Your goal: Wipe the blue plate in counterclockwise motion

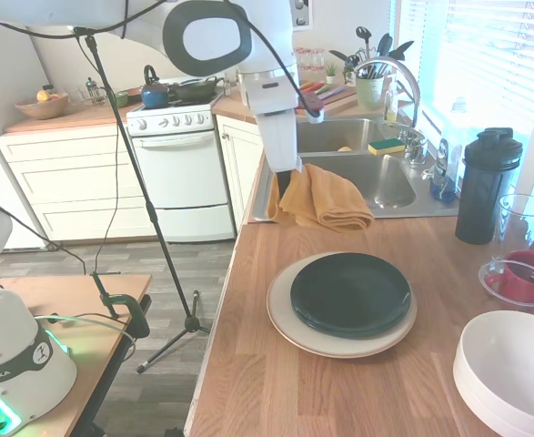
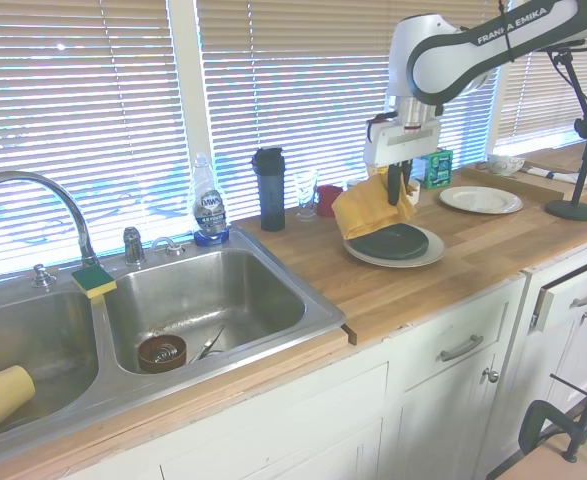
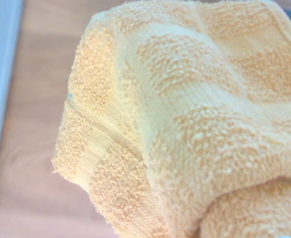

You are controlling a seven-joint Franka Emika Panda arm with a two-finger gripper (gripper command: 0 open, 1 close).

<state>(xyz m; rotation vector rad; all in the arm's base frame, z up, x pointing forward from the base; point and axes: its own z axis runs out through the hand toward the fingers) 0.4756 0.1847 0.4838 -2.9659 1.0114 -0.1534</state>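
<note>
The blue plate (image 1: 350, 294) (image 2: 391, 241), round and almost black, sits on a larger cream plate (image 1: 289, 332) (image 2: 428, 256) on the wooden counter. My gripper (image 1: 285, 185) (image 2: 399, 186) hangs above the near edge of the plates, shut on a yellow-orange towel (image 1: 328, 200) (image 2: 368, 212). The towel droops from the fingers, apart from the blue plate. In the wrist view the towel (image 3: 185, 124) fills nearly the whole picture, with bare wood counter beside it. A bit of the blue plate shows in the top right corner there.
A steel sink (image 1: 376, 177) with a green-yellow sponge (image 1: 387, 146) lies behind the towel. A black shaker bottle (image 1: 485, 187), a clear container beside a red cup (image 1: 521, 280) and stacked white bowls (image 1: 512, 373) stand right of the plates. A white plate (image 2: 481, 199) lies further along.
</note>
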